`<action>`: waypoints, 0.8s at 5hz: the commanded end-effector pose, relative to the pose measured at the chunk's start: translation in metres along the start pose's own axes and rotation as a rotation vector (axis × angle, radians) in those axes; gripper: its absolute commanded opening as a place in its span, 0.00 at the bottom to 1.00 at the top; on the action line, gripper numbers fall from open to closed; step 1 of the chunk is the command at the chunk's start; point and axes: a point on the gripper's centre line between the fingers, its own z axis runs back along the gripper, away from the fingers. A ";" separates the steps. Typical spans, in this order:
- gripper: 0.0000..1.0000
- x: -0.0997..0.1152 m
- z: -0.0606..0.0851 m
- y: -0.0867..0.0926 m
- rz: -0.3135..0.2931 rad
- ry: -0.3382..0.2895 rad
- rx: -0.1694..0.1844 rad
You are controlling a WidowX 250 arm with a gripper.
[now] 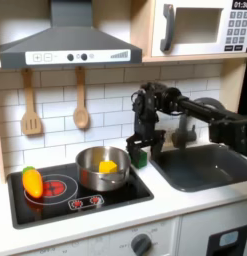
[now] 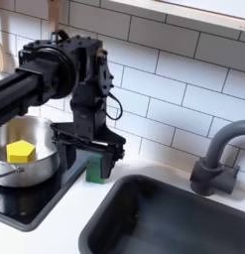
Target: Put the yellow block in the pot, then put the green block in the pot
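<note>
The silver pot [image 1: 99, 184] [image 2: 30, 181] stands on the black stove top. In it lies the yellow block [image 1: 107, 167] [image 2: 20, 152]. The green block [image 1: 141, 158] [image 2: 97, 171] rests on the counter strip between stove and sink, just right of the pot in both exterior views. My gripper [image 1: 141, 149] [image 2: 91, 152] points down right over the green block. It is open, its fingers spread wider than the cube and reaching down past the cube's top on either side.
An orange-yellow toy vegetable [image 1: 32, 181] lies on the stove's left burner in the first exterior view. The dark sink basin [image 1: 200, 166] [image 2: 164, 213] and its faucet [image 1: 183, 128] [image 2: 215, 159] are close on the right. Wooden utensils [image 1: 81, 100] hang on the tiled wall.
</note>
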 end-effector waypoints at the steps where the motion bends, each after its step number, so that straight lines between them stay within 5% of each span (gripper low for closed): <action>1: 1.00 0.008 -0.009 0.002 0.032 0.007 0.005; 4: 1.00 0.019 -0.014 -0.008 0.028 -0.035 0.007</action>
